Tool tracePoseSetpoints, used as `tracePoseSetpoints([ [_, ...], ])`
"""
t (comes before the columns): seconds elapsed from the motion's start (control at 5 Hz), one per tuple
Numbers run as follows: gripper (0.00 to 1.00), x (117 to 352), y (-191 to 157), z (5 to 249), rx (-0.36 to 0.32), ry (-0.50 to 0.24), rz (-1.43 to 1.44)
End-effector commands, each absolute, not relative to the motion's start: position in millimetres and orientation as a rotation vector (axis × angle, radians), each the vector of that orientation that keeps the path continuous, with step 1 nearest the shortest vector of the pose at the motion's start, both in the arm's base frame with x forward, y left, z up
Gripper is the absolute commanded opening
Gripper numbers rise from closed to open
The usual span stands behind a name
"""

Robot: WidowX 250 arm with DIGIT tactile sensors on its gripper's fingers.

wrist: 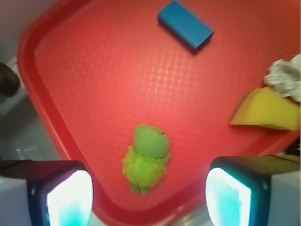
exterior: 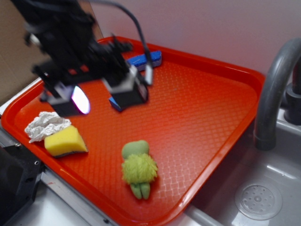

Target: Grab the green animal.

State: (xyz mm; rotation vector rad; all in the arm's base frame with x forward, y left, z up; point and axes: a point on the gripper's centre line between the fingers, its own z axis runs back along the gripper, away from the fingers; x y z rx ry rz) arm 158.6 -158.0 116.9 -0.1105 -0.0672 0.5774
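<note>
The green animal (exterior: 138, 165) (wrist: 148, 157) lies flat on the red tray (exterior: 211, 66) (wrist: 37, 94) near its front edge. It has a smooth olive head, a shaggy yellow-green body and two short legs. My gripper (exterior: 101, 96) (wrist: 149, 197) hovers above the tray, up and to the left of the toy in the exterior view. It is open, and both lit pads are wide apart with nothing between them. In the wrist view the toy sits between and just ahead of the two fingers (wrist: 70, 200), well below them.
A yellow sponge wedge (exterior: 66, 141) (wrist: 268, 110) and a crumpled white wad (exterior: 46, 125) (wrist: 285, 77) lie at the tray's left end. A blue block (exterior: 143, 60) (wrist: 185, 24) rests near the back rim. A grey faucet (exterior: 275, 89) and sink drain (exterior: 258, 200) are to the right.
</note>
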Motion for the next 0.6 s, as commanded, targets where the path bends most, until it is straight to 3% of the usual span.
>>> tracePoseSetpoints([
  [0.0, 1.00, 164.3, -168.9, 65.4, -0.020, -0.024, 0.531],
  [0.2, 1.00, 163.6, -171.0, 49.2, -0.002, 0.001, 0.493],
  [0.4, 1.00, 150.9, -184.6, 42.0, -0.010, 0.073, 0.425],
])
